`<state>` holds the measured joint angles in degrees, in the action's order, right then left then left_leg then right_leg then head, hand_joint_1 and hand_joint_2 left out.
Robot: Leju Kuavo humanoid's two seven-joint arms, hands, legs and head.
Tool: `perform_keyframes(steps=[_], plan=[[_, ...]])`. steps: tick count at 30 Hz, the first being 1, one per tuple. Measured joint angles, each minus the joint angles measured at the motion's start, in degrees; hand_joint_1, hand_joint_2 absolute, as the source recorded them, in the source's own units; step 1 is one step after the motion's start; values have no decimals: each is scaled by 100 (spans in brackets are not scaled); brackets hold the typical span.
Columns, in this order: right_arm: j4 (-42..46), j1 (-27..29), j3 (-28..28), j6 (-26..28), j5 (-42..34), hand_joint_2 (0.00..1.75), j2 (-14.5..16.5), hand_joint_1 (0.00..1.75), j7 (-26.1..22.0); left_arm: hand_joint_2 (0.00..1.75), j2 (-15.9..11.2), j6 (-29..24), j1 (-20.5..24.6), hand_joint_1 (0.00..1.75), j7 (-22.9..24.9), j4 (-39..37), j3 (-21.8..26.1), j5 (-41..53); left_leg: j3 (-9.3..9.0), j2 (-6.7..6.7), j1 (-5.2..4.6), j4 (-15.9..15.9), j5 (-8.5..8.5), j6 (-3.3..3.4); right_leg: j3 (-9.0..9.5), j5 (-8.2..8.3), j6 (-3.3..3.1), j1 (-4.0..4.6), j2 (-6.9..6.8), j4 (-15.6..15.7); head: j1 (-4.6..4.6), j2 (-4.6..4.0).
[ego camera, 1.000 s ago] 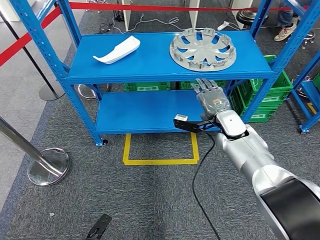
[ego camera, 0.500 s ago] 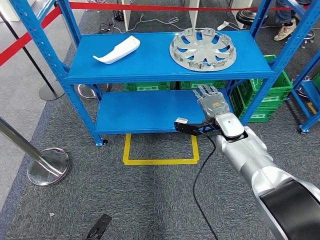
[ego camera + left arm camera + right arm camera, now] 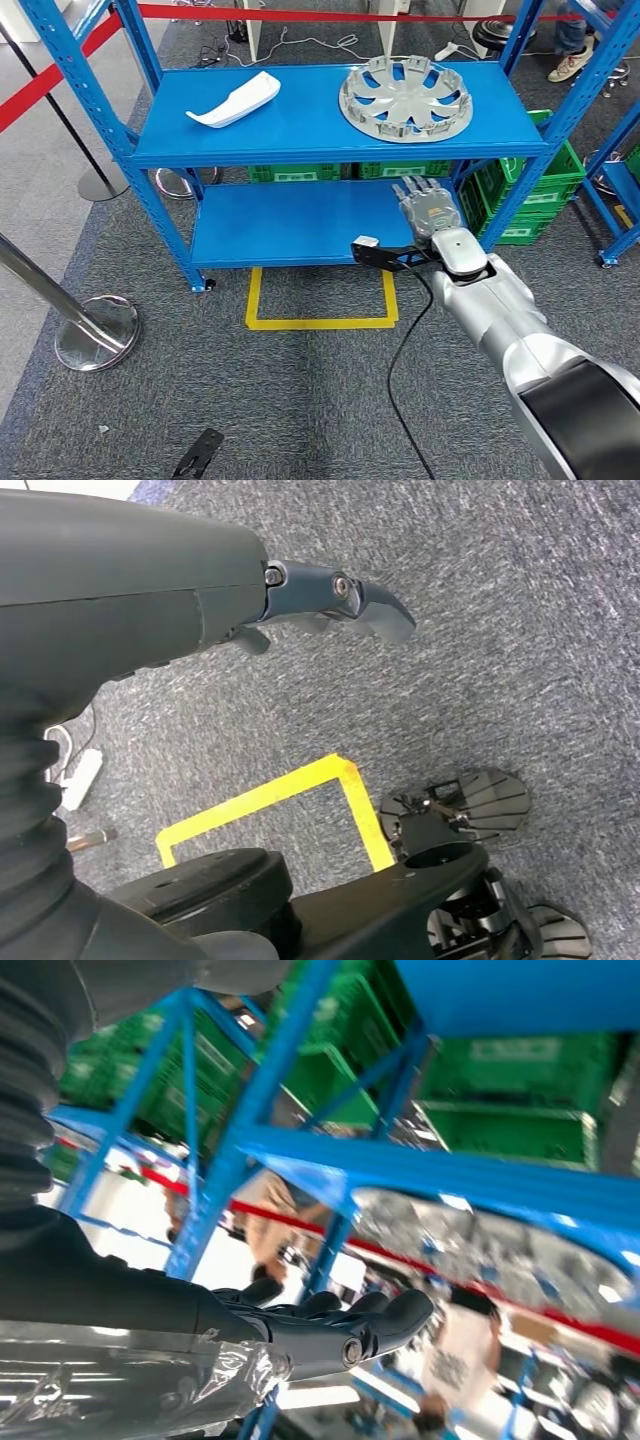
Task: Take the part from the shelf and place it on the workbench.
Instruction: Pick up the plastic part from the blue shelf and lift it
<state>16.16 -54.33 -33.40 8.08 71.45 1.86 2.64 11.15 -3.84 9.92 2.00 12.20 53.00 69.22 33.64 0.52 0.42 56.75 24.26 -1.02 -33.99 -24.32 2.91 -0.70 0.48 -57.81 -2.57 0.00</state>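
Now the right hand (image 3: 429,207) hangs in front of the blue shelf (image 3: 317,120), just under its top board, fingers (image 3: 411,187) straight, slightly apart, holding nothing. Above it, the grey wheel cover (image 3: 405,97) lies flat on the top board. Well apart to the left lies a white part (image 3: 235,100). Down by the carpet, the left hand (image 3: 332,595) holds nothing, its fingers extended.

light: bright, even, soft shadows | head view: sharp | right wrist view: motion-blurred, glare patches
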Motion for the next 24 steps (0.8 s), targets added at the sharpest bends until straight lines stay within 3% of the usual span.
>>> perform_keyframes(steps=[3, 7, 12, 24], plan=[[-38, 37, 72, -208, -68, 175, -67, 0, 174, 175, 0, 2, -1, 0, 4, 0, 0, 1, 1, 0, 0, 0, 0, 0, 0, 0, 0, 0, -1, 0, 1, 0], [-63, 68, 176, -204, -124, 175, -146, 0, 127, 0, 0, 5, -2, 0, 5, 0, 1, 0, 1, 0, -1, 0, 0, 0, -1, 0, 0, -1, 4, 0, 0, 0], [-53, 22, 236, -31, -88, 175, -85, 0, -331, 0, 0, 82, 2, 0, -5, 0, 36, 0, 2, -1, 0, 0, 0, 0, -1, 0, 0, 2, 3, -2, -1, 0], [12, -128, 224, -159, 21, 175, 158, 0, -512, 0, -18, 263, 3, 0, -40, 0, 153, 1, 13, 6, -41, 18, 10, 30, 3, 11, 32, -42, -3, 10, -1, 0]])
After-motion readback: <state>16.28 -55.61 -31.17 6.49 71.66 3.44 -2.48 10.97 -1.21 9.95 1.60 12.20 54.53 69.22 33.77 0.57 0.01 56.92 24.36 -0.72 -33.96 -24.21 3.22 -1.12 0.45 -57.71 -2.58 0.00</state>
